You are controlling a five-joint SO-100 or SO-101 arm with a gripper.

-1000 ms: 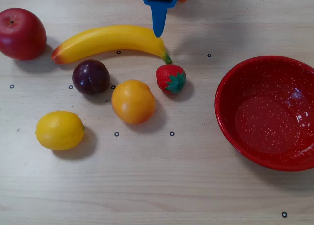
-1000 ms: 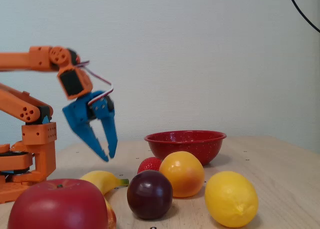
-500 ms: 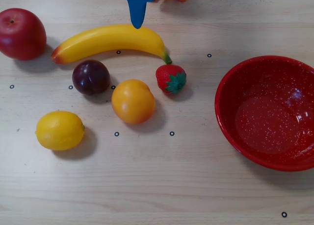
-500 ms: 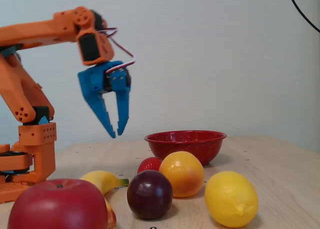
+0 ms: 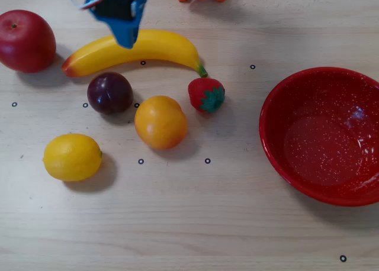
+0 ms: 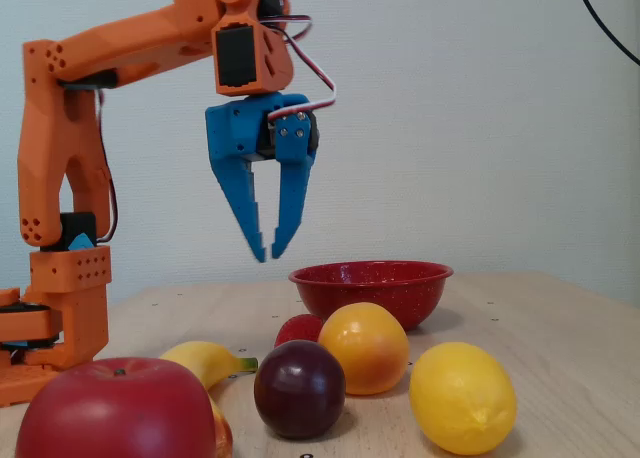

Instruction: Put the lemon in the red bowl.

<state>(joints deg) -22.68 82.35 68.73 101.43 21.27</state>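
The yellow lemon (image 5: 72, 157) lies on the wooden table at the front left of the overhead view; in the fixed view the lemon (image 6: 462, 398) is nearest the camera on the right. At the right edge of the overhead view sits the speckled red bowl (image 5: 323, 141), empty; the fixed view shows the bowl (image 6: 370, 283) behind the fruit. My blue gripper (image 5: 126, 43) hangs over the banana, far from the lemon. From the side, the gripper (image 6: 270, 257) points down high above the table, its tips almost together and holding nothing.
Between gripper and lemon lie a banana (image 5: 154, 46), a dark plum (image 5: 109, 92), an orange (image 5: 160, 122) and a strawberry (image 5: 206, 94). A red apple (image 5: 25, 40) sits at the far left. The orange arm base (image 6: 60, 308) stands at the table's back edge.
The arm has risen and swung left in the overhead view, from above the banana's stem end to above its middle. No fruit has moved.
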